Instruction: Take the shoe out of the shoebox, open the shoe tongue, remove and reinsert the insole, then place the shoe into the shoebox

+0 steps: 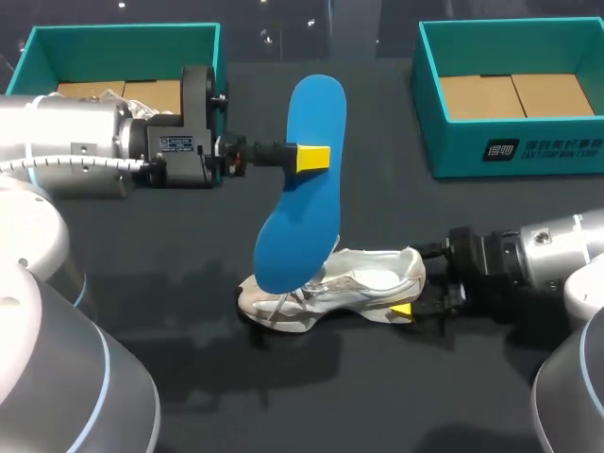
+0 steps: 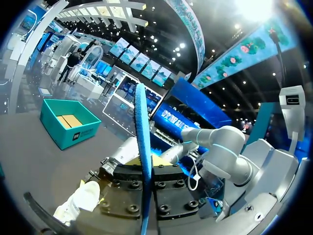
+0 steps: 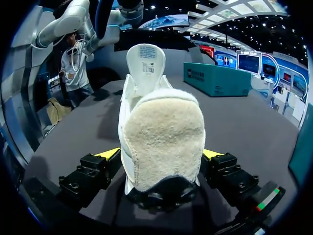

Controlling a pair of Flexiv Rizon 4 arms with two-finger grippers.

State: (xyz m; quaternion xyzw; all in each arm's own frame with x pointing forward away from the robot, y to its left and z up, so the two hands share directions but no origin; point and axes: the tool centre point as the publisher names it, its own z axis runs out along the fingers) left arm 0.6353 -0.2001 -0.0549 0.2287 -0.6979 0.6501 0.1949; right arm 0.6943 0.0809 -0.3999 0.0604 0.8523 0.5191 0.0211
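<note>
A blue insole [image 1: 307,179] hangs upright over the table's middle, my left gripper [image 1: 311,158] shut on its upper half from the left. In the left wrist view the insole [image 2: 143,147] stands edge-on between the fingers. Its lower end hangs well above the white shoe [image 1: 349,283], which lies on the table with its toe to the left. My right gripper [image 1: 408,291] is at the heel. In the right wrist view the fleecy heel [image 3: 161,132] fills the gap between the open gripper's [image 3: 161,154] yellow tips, and the tongue stands up.
A teal shoebox [image 1: 123,38] with a cardboard floor stands at the back left behind my left arm. A second teal shoebox [image 1: 510,142] stands at the back right. The dark tabletop [image 1: 189,283] lies bare in front of the shoe.
</note>
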